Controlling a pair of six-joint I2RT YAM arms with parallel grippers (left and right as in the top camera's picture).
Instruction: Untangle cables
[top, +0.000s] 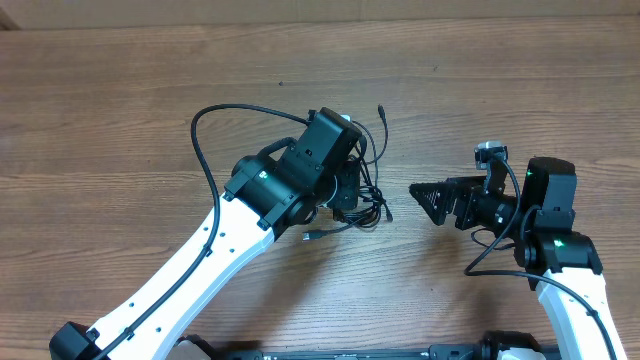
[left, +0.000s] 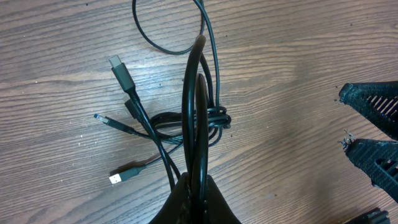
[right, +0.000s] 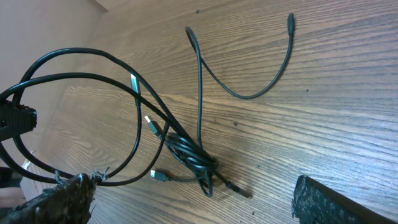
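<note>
Overhead view: a brown wooden table (top: 120, 90) fills the frame. The white left arm (top: 200, 255) reaches from the lower left corner toward the centre. Its black wrist housing (top: 320, 150) covers the fingers there. The cables (top: 368, 200), thin and black, lie in a tangled bunch just right of centre, partly under that housing. One strand runs up to a small plug end (top: 381, 108). The right arm (top: 570, 270) enters from the lower right. The right gripper (top: 425, 202) points left at the bunch, near it but not touching, with its fingers spread apart.

Left wrist view: the left gripper (left: 196, 193) sits at the bottom centre. Its fingers are pressed together, pinching several strands that rise as tall narrow loops up the middle of the frame. Behind the loops a tight knot (left: 216, 118) rests on the wood. Three plugs fan out at the left: a dark flat one (left: 118, 65), a blue-tipped one (left: 101, 117) and a silver-tipped one (left: 117, 178). The right gripper's two textured fingers show at the right edge, parted.

Right wrist view: two fingertips (right: 56, 199) sit in the bottom corners, far apart, holding nothing. The knot lies at the lower centre. Two loops sweep from it to the left edge. One loose cord (right: 249, 94) curves across the upper centre.
</note>
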